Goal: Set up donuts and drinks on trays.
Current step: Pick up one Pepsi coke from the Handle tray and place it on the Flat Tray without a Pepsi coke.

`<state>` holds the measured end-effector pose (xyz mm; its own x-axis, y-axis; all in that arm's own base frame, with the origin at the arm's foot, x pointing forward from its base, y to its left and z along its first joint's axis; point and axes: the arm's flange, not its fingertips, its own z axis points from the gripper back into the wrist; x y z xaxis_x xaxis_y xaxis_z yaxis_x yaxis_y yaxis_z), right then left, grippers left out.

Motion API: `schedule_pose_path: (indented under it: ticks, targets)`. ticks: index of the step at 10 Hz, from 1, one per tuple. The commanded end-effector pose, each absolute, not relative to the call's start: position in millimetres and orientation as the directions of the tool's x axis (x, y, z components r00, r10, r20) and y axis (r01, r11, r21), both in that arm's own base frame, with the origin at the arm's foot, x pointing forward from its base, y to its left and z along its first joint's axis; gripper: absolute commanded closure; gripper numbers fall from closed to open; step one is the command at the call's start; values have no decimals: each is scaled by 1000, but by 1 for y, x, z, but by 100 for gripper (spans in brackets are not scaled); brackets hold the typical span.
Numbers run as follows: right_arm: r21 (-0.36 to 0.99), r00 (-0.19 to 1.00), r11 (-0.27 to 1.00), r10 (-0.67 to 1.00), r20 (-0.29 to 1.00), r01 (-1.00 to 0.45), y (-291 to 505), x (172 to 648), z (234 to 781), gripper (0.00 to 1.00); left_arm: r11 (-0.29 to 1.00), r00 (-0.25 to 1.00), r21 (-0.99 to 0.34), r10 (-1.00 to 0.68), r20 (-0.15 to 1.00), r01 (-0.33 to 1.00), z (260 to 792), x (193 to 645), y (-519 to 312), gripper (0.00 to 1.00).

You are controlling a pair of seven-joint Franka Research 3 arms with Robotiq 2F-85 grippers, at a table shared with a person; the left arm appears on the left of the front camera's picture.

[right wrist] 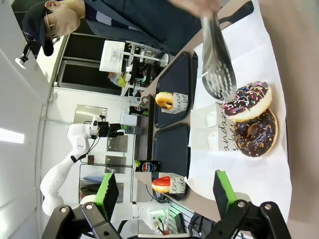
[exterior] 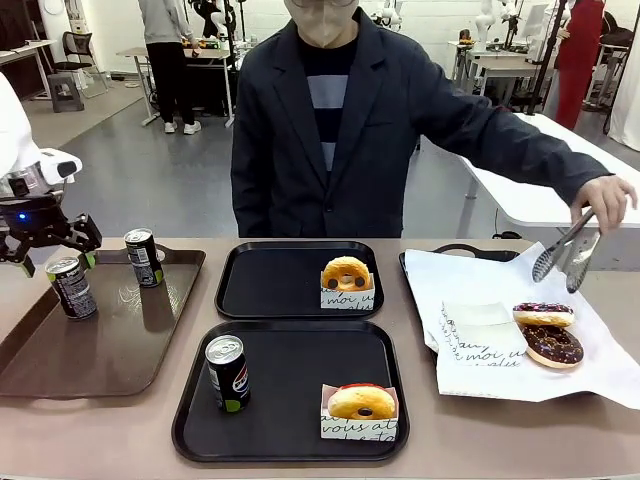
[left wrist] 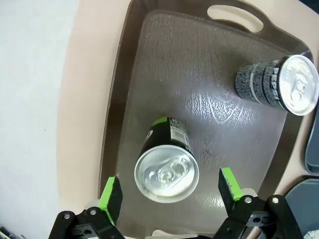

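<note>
**Left end effector open around a can on the brown tray**

The counter (exterior: 100,440) carries everything, and the near black tray (exterior: 290,420), at its front middle, is the reference here. A person (exterior: 340,130) in a dark jacket stands beyond that tray, across the counter. The long brown tray (exterior: 120,350) lies to its left and a white printed paper sheet (exterior: 600,375) to its right. The far black tray (exterior: 270,285) sits just behind it.

Well left of the near black tray, the left end effector (exterior: 57,262) hangs over the brown tray. Its jaws are wide open on either side of an upright can (left wrist: 166,173) (a gap shows at each pad). The right end effector (right wrist: 164,191) is also open and grips nothing.

To the right and behind, the person's hand (exterior: 605,200) holds metal tongs (exterior: 565,255) above the sheet, where two chocolate donuts (exterior: 552,344) lie.

A sleeved glazed donut (exterior: 361,402) sits in the near black tray's right front corner, and a second can (exterior: 228,373) stands at its left side. Another glazed donut (exterior: 346,273) sits on the far black tray. A third can (exterior: 144,257) stands on the brown tray.
</note>
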<state>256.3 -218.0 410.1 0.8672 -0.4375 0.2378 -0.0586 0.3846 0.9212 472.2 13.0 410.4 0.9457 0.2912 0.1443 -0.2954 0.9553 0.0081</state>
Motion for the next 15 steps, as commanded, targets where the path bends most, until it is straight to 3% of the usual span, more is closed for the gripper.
schedule_pose_path:
  ticks: [1,8,9,10,11,12,13,15]
  targets:
    - [924,857,372,-444,263,-91,-219,259,410,0,941,933,14,333,137,-338,395,484,12,0]
    - [924,857,372,-444,263,-91,-219,259,410,0,939,934,16,339,115,-343,373,487,15,0]
    - [924,857,372,-444,263,-91,-219,259,410,0,940,934,9,339,112,-342,374,487,15,60]
    - [924,857,372,-444,263,-91,-219,259,410,0,941,936,7,336,106,-339,375,486,15,60]
    - [924,857,372,-444,263,-91,-219,259,410,0,941,936,5,337,102,-339,376,485,15,100]
    - [924,857,372,-444,263,-91,-219,259,410,0,942,937,2,333,107,-336,379,485,15,64]
    - [924,857,372,-444,263,-91,-219,259,410,0,941,935,-1,337,109,-339,380,485,15,100]
    - [924,857,372,-444,263,-91,-219,259,410,0,939,934,1,342,100,-344,379,486,16,100]
